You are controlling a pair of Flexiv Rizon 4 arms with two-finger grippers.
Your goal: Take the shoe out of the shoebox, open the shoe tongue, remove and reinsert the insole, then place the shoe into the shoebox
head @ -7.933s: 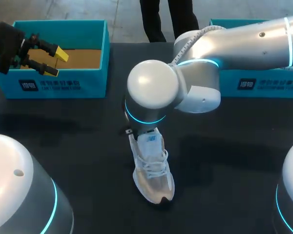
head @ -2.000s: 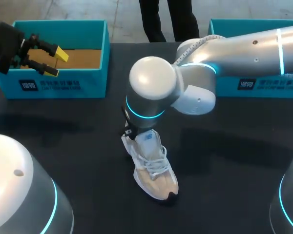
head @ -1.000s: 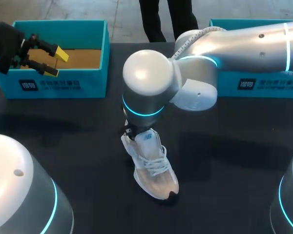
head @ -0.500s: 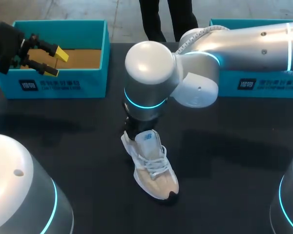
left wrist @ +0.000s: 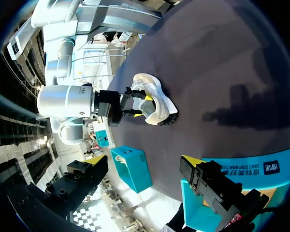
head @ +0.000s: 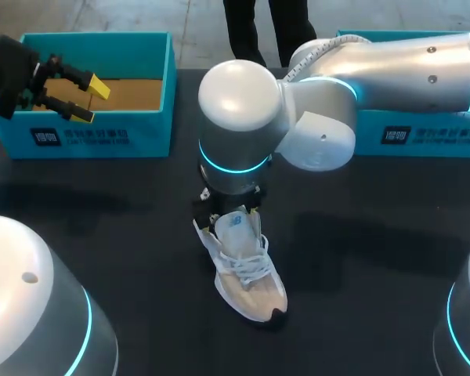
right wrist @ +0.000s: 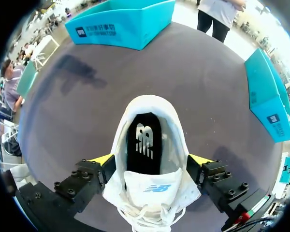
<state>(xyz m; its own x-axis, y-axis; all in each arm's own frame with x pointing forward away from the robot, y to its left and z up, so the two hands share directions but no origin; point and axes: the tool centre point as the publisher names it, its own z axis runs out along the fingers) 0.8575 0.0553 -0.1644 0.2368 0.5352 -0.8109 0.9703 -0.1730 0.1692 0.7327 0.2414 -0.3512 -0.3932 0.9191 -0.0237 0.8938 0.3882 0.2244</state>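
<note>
The shoe (head: 247, 270) is showing white and beige, its insole (right wrist: 144, 145) black, the shoebox (head: 102, 135) teal, the table (head: 125, 235) black.

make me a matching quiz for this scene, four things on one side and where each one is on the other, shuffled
1 shoe
2 left gripper
3 right gripper
4 insole

a over the teal shoebox
b black, inside the shoe
c astride the shoe's heel end
d lying on the table

Pairs: 1-d, 2-a, 3-c, 4-b
</note>
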